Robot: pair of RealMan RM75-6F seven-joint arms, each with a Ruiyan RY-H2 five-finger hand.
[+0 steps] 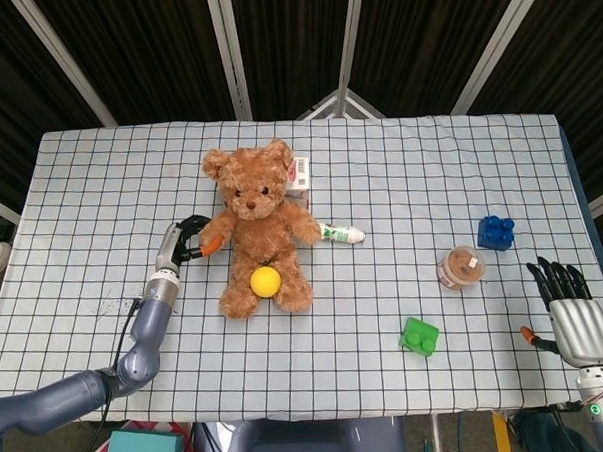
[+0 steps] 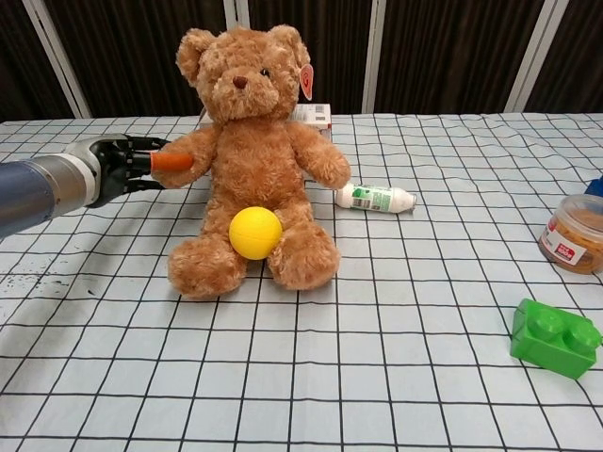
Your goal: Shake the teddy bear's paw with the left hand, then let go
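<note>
Step in hand, as I judge it: the grasp on the paw, with the shake itself yet to be done. Left hand (image 2: 132,162) is at the bear (image 2: 252,160), its orange thumb lying across the paw (image 2: 185,151) and dark fingers curled behind it; it appears to pinch the paw, though the fur hides the far contact. Head view agrees: left hand (image 1: 187,242) touches the end of the bear's arm. Next move calls for a small up-and-down motion of the paw, gentle enough not to tip the seated bear, then spreading the fingers and drawing the hand away from the bear. Risk, my judgement: the plush arm is soft and may slip or drag the body sideways. Near to far, taking the bear as landmark: green block (image 2: 556,338) lies well in front and to the right of it; right hand (image 1: 571,314) hovers above the table edge far to the right, fingers straight and apart, holding nothing. Yellow ball (image 2: 255,233) sits touching the bear, between its legs. Small bottle (image 2: 375,198) lies just beside its other arm. A box (image 2: 312,115) stands just behind the bear. Bear: brown, fuzzy, upright, facing the robot, tag at one ear, left of table centre.
</note>
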